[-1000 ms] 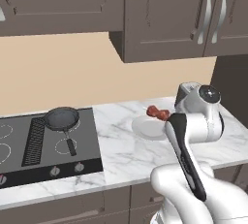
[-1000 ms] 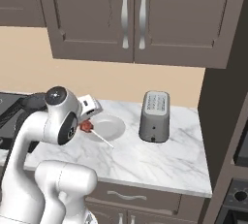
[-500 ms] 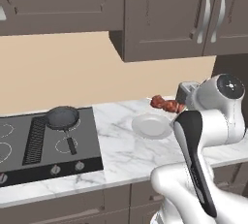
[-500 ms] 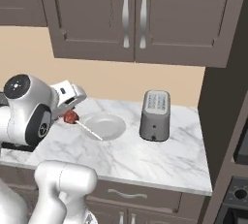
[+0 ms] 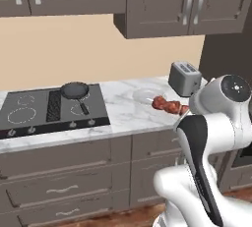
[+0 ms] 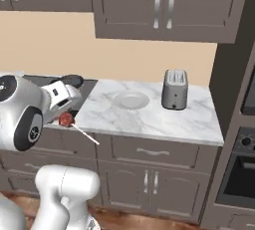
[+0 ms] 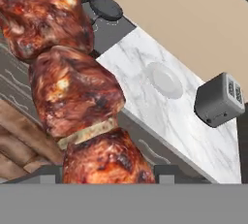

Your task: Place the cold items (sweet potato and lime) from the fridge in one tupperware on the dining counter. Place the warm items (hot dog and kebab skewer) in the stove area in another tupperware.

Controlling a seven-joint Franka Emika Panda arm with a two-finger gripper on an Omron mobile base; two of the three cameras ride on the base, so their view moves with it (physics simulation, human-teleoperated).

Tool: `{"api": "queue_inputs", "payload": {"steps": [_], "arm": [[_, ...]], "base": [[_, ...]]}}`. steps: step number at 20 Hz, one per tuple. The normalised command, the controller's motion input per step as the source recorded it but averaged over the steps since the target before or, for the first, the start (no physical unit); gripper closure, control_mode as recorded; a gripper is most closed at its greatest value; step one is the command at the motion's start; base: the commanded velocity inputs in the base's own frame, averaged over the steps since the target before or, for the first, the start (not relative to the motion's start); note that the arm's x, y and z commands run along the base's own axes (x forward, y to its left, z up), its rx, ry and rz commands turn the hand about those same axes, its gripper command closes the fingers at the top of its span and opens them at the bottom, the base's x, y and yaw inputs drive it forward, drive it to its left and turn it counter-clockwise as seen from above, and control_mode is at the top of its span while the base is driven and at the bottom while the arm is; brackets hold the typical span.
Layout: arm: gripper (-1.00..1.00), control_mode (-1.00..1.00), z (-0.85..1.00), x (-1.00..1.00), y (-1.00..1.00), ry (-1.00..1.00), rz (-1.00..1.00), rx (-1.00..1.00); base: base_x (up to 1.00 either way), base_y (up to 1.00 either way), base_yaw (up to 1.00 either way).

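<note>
While the pincer grips the browned meat kebab skewer by its lowest chunk, judge it light, soft-fleshed, greasy and best held centrally.

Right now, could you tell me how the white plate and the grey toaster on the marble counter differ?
The round white plate lies flat and low; the boxy grey toaster stands tall and upright. The plate is pale, nearly blending into the marble counter; the toaster is dark with two top slots. Both rest apart on the counter, untouched.
</note>
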Motion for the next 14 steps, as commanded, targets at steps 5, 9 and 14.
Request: {"api": "queue_inputs", "payload": {"steps": [5, 9, 14], "arm": [[1.0, 1.0, 0.0, 0.0, 0.0, 0.0, 0.0, 0.0], [1.0, 1.0, 0.0, 0.0, 0.0, 0.0, 0.0, 0.0], [1.0, 1.0, 0.0, 0.0, 0.0, 0.0, 0.0, 0.0]], "base": [[-1.0, 0.63, 0.0], [-0.98, 0.37, 0.0], [-1.0, 0.03, 0.0]]}}
